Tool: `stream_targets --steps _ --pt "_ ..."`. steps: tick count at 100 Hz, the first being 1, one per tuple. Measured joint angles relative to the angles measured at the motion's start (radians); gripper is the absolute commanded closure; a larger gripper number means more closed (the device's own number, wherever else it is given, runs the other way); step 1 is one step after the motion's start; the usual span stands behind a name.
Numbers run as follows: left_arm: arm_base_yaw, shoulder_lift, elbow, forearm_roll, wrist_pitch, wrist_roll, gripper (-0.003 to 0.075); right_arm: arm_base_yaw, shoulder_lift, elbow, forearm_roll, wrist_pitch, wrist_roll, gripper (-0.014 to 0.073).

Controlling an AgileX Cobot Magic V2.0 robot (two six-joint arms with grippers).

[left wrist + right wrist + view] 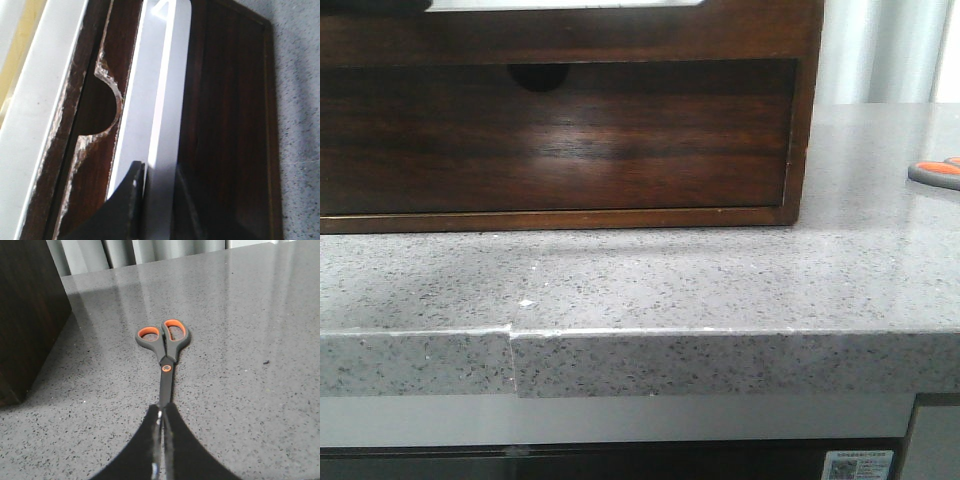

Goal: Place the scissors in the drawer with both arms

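The scissors (167, 347), grey handles with orange inside, lie closed along the speckled counter; their handles show at the far right in the front view (935, 172). My right gripper (162, 412) is over the blades and is out of the front view. The drawer (220, 115) is the dark glossy front with the long white cut-out (160, 85); only its lower strip (620, 35) shows at the top of the front view. My left gripper (157, 192) is at that cut-out, fingers apart, one finger (127, 205) over the opening and the other over the dark wood.
Below it is the lower drawer (560, 140) with a half-round notch (102, 107), shut in the wooden cabinet (25, 315). The grey speckled counter (670, 270) has a front edge close to the camera. Pale curtains hang behind the counter.
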Motion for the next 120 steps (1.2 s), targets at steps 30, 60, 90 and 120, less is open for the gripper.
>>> stream_targets --steps 30,60,90,120 --pt "0.0 -0.141 0.112 0.008 -0.09 -0.002 0.0742 0.0 0.0 0.0 0.0 0.0 0.0 0.0655" --pt "0.0 -0.212 0.172 0.008 -0.125 0.007 0.0741 0.0 0.0 0.0 0.0 0.0 0.0 0.0655" --pt "0.0 -0.208 0.172 0.008 -0.126 -0.001 0.056 0.0 0.0 0.0 0.0 0.0 0.0 0.0655" --pt "0.0 -0.206 0.181 -0.006 -0.208 -0.047 0.0387 0.0 0.0 0.0 0.0 0.0 0.0 0.0655"
